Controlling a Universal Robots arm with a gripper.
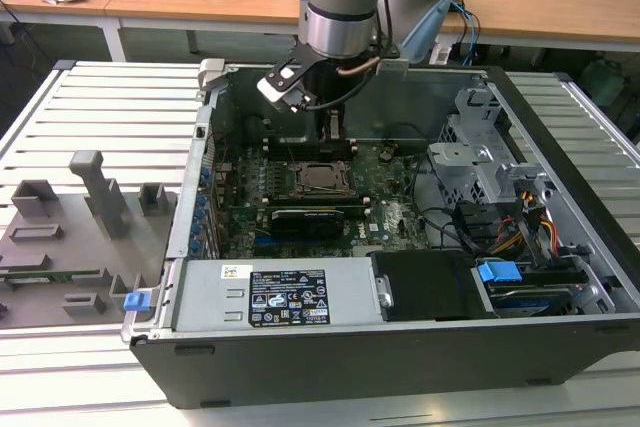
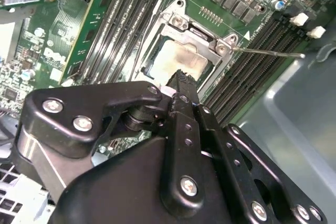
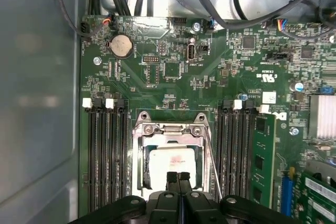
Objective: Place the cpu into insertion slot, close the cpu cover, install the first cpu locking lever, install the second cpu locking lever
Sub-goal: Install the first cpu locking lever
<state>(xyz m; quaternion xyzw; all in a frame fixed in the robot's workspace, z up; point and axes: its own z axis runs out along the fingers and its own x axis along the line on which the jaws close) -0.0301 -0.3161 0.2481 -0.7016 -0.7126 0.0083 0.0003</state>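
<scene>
Sitting in insertion slot (image 3: 145, 167): cpu (image 3: 170, 162), directly beneath claw (image 3: 178, 176); claw tips pressed together over its pale top.

Whole open computer case (image 1: 420, 347) is looked down on at a slant from well back in the exterior view. The motherboard (image 3: 173, 66) is seen straight-on and close in the first wrist view, and tilted, even closer, in the second wrist view. The chip (image 3: 168, 163) and the gripper (image 3: 178, 176) are shared by both wrist views.

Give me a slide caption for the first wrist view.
Shut gripper above the cpu, which sits under the lowered cpu cover.
</scene>
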